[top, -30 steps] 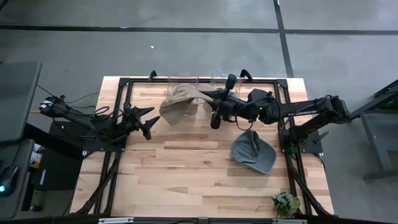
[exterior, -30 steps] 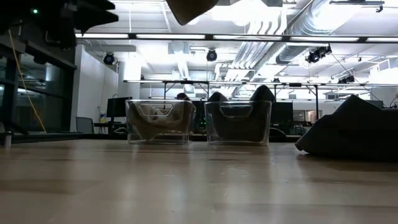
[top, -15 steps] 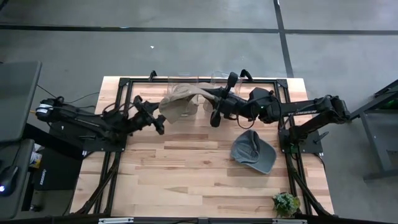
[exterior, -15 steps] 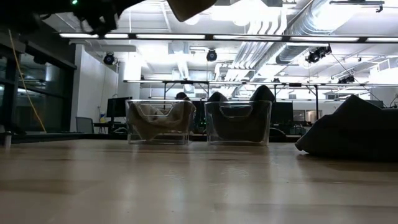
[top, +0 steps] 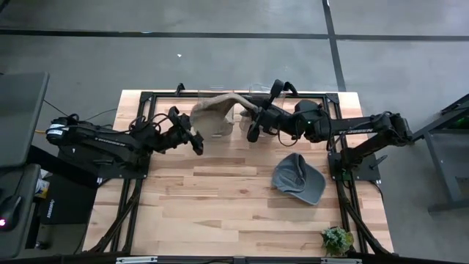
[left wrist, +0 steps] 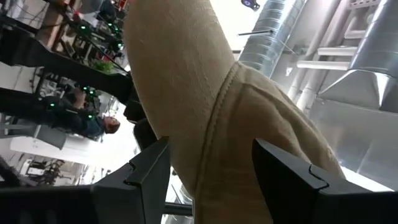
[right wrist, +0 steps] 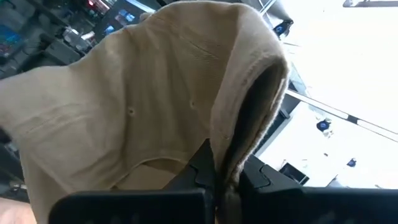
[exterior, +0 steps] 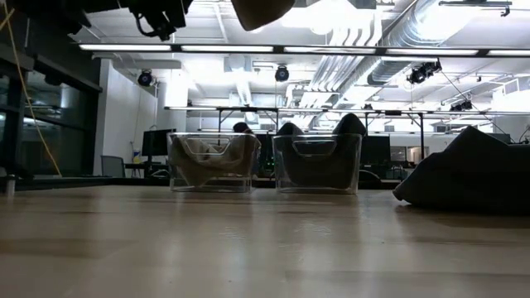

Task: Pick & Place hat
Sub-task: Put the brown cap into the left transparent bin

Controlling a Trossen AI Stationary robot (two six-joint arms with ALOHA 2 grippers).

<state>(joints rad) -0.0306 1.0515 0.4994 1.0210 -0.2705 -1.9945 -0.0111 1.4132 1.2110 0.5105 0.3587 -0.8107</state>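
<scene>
The right gripper (top: 248, 111) is clamped on the edge of a tan hat (top: 214, 117) and holds it in the air near the far edge of the table (top: 220, 198), over the two clear bins (exterior: 213, 162) that stand side by side there. In the right wrist view the fingers (right wrist: 202, 165) pinch a fold of the hat's back edge — the cloth hangs down in front of the camera.

The left gripper (top: 196, 141) sits just beside the hanging hat on its left-hand side, fingers spread apart. In the left wrist view the tan cloth (left wrist: 205, 106) fills the gap between the two dark fingers (left wrist: 140, 174), but they are not pressed on it.

In the low view only the hat's lowest part (exterior: 261, 12) shows, well above the bins (each bin already has cloth in it).

A grey hat (top: 299, 178) lies on the table toward the right edge — apart from both arms. A small green plant (top: 337, 240) stands at the near right corner.
</scene>
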